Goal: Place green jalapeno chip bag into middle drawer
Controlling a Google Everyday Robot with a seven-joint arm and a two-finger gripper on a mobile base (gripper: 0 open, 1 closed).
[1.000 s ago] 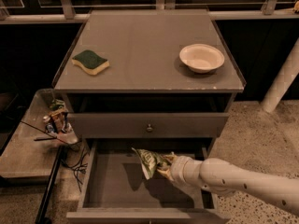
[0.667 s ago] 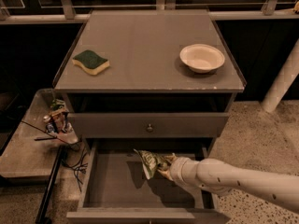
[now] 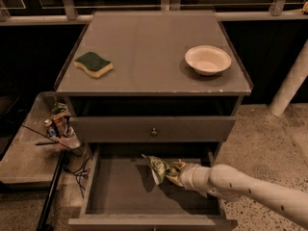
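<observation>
- Dim, warm light is falling from above onto the table [image 3: 144, 47] top, while the background is sitting in darkness.
- The white bowl [image 3: 208, 59] is casting a soft shadow at its base.
- The pincer [image 3: 174, 172], over the open drawer [image 3: 115, 191] and gripping the green jalapeno chip bag [image 3: 156, 167], is throwing a dark shadow onto the drawer floor.

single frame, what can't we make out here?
Camera view:
- Whether the green jalapeno chip bag, at the hand over the open drawer, touches the drawer floor: the angle hides it.
- Drawer floor beneath bag and arm: covered by them.
- Rest of the arm: cut off by the right edge.
- Clutter on the left side table: too small to identify.
</observation>
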